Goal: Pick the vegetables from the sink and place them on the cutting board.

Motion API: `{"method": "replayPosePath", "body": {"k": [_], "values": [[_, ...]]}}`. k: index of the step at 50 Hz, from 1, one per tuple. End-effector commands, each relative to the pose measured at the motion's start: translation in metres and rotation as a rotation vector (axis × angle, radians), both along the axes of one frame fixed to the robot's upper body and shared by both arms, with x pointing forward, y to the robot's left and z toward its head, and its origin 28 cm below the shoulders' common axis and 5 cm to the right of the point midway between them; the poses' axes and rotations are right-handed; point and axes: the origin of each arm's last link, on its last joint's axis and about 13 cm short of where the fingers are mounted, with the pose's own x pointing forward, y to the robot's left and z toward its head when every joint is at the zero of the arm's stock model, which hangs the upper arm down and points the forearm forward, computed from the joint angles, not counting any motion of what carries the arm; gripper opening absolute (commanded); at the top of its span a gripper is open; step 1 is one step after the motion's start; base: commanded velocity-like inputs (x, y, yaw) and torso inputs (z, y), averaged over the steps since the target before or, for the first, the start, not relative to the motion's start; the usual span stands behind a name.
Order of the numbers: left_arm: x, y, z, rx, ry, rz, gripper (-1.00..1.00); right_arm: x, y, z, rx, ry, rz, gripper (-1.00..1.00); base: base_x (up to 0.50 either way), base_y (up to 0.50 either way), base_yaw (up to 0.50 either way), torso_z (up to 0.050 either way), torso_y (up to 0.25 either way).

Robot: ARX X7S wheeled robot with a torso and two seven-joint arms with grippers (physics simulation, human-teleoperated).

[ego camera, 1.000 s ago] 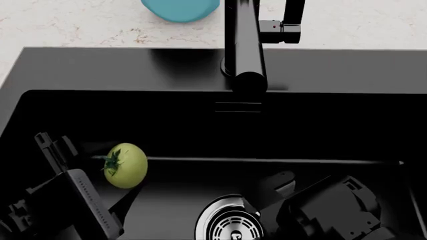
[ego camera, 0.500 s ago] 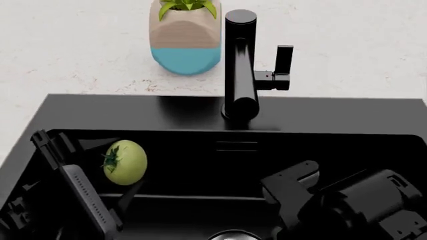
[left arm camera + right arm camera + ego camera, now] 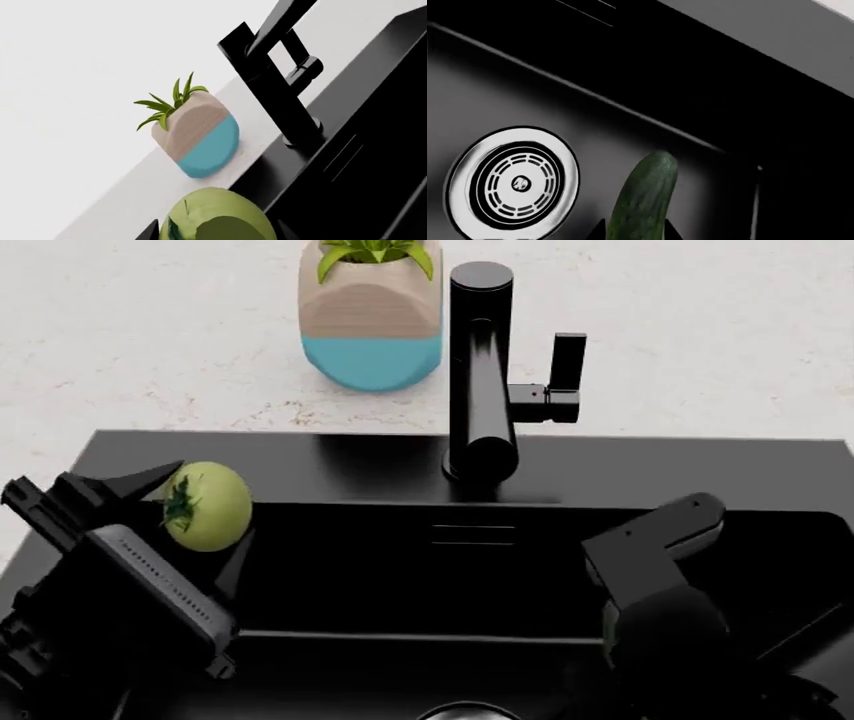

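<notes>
— Where's the tomato?

— I have the pale-green tomato (image 3: 204, 505) in my left gripper (image 3: 187, 508), jaws closed on either side of it. It sits up at the sink's (image 3: 334, 465) back-left corner, level with the rim, stem star turned toward the gripper body. In the left wrist view the tomato (image 3: 217, 216) fills the near edge.

— And the cucumber?

— From the right wrist view the dark green cucumber (image 3: 642, 200) rises from between the jaws, its free end over the basin floor beside the round steel drain (image 3: 514, 183). The jaws look closed on its lower end, though only their tips show. In the head view my right gripper (image 3: 661, 540) hangs over the right side of the sink and hides the cucumber.

— Anything else around?

— The black faucet (image 3: 483, 370) stands at the middle of the sink's back edge. A tan-and-blue planter (image 3: 371, 315) sits on the counter (image 3: 721, 340) just behind it to the left.
</notes>
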Motion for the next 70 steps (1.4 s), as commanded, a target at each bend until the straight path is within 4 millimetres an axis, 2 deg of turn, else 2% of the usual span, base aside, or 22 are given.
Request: {"method": "replayPosePath", "body": {"k": [1, 4, 6, 12, 14, 18, 19, 34, 41, 47, 52, 58, 70], "values": [[-0.016, -0.009, 0.008, -0.213, -0.053, 0.109, -1.00, -0.018, -0.004, 0.020, 0.061, -0.405, -0.071, -1.00, 0.04, 0.00, 0.00, 0.000, 0.000], [-0.023, -0.013, 0.005, -0.237, -0.059, 0.131, -1.00, -0.022, -0.003, 0.018, 0.095, -0.484, -0.060, -1.00, 0.04, 0.00, 0.00, 0.000, 0.000], [-0.033, -0.018, -0.001, -0.249, -0.067, 0.131, -1.00, -0.025, -0.001, 0.009, 0.080, -0.526, -0.057, -1.00, 0.04, 0.00, 0.00, 0.000, 0.000], [-0.044, -0.024, -0.002, -0.315, -0.104, 0.127, -1.00, -0.039, 0.001, -0.006, 0.115, -0.655, -0.081, -1.00, 0.04, 0.00, 0.00, 0.000, 0.000], [-0.049, -0.027, -0.008, -0.343, -0.120, 0.124, -1.00, -0.044, 0.002, -0.014, 0.073, -0.675, -0.073, -1.00, 0.04, 0.00, 0.00, 0.000, 0.000], [-0.051, -0.028, -0.016, -0.378, -0.137, 0.131, -1.00, -0.052, 0.003, -0.024, 0.099, -0.732, -0.067, -1.00, 0.04, 0.00, 0.00, 0.000, 0.000], [-0.067, -0.030, -0.014, -0.395, -0.177, 0.108, -1.00, -0.072, 0.010, -0.027, 0.127, -0.831, -0.078, -1.00, -0.50, 0.07, 0.00, 0.000, 0.000], [-0.066, -0.029, -0.009, -0.402, -0.190, 0.112, -1.00, -0.084, 0.012, -0.019, 0.138, -0.852, -0.070, -1.00, -0.50, 0.00, 0.00, 0.000, 0.000], [-0.053, -0.032, -0.016, -0.428, -0.172, 0.118, -1.00, -0.083, 0.014, -0.021, 0.154, -0.870, -0.060, -1.00, -0.50, 0.00, 0.00, 0.000, 0.000], [-0.035, -0.035, -0.018, -0.467, -0.155, 0.186, -1.00, -0.077, 0.018, -0.013, 0.130, -0.900, -0.047, -1.00, -0.25, 0.00, 0.00, 0.000, 0.000], [-0.044, -0.038, -0.020, -0.438, -0.174, 0.160, -1.00, -0.081, 0.023, -0.006, 0.134, -0.925, -0.057, -1.00, 0.00, -0.10, 0.00, 0.000, 0.000], [-0.053, -0.036, -0.012, -0.450, -0.185, 0.158, -1.00, -0.077, 0.029, -0.004, 0.137, -0.932, -0.043, -1.00, 0.00, -0.50, 0.00, 0.000, 0.000], [-0.071, -0.040, 0.002, -0.473, -0.226, 0.130, -1.00, -0.087, 0.030, 0.007, 0.146, -0.987, -0.076, -1.00, 0.00, -0.50, 0.00, 0.000, 0.000]]}}
